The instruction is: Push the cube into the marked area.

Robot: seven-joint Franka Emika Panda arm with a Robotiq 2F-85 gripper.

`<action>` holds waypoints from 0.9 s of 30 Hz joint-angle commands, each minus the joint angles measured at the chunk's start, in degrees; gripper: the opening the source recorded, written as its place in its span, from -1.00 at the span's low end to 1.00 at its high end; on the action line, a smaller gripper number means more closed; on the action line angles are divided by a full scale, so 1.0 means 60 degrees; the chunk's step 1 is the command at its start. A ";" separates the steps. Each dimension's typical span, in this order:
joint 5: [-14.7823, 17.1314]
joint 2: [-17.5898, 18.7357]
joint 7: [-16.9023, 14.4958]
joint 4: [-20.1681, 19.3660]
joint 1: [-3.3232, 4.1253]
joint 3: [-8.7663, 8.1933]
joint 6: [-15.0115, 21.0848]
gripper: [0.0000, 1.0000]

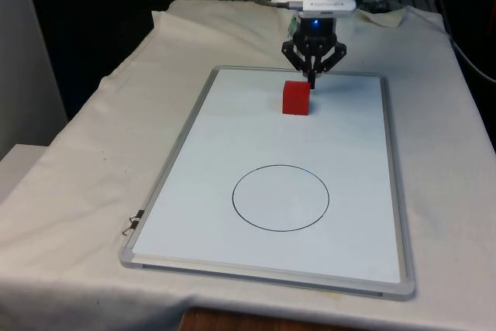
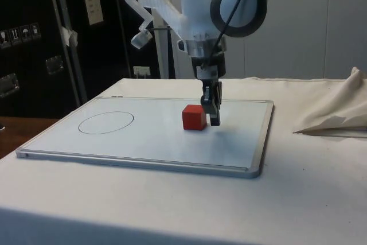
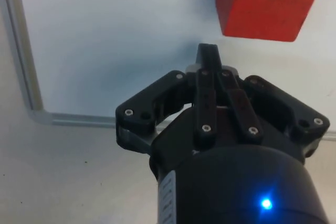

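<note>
Nearest us, the circle (image 1: pixel 280 198) waits; our clenched fingers (image 1: pixel 312 81) stand behind the cube (image 1: pixel 296 98), ready to push forward.

The arm (image 2: pixel 200 4) is glossy white with rounded joint housings and a black ring at one joint, black cables trailing from it, and below its wrist sits the matte black tool (image 3: pixel 209 56), its linkage arms studded with small silver screws above two slim fingers (image 1: pixel 312 77).
</note>
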 commanded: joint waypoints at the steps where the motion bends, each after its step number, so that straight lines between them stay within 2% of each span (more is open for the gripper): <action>1: -0.0038 0.0095 -0.0124 0.0048 -0.0038 -0.0029 0.0105 -0.99; 3: 0.0000 0.0076 -0.0181 0.0057 -0.0010 -0.0076 0.0000 -0.99; 9: -0.0038 0.0220 -0.0707 0.0181 -0.0057 -0.0334 0.0038 -0.99; 10: 0.0000 0.0210 -0.0621 0.0181 -0.0019 -0.0306 0.0000 -0.99; 11: -0.0038 0.0220 -0.0764 0.0181 -0.0057 -0.0382 0.0038 -0.99; 16: -0.0029 0.0229 -0.0955 0.0229 -0.0038 -0.0544 0.0000 -0.99; 20: 0.0000 0.0220 -0.0955 0.0248 -0.0038 -0.0554 -0.0010 -0.99; 27: -0.0010 0.0468 -0.0974 0.0668 -0.0038 -0.0573 -0.0124 -0.99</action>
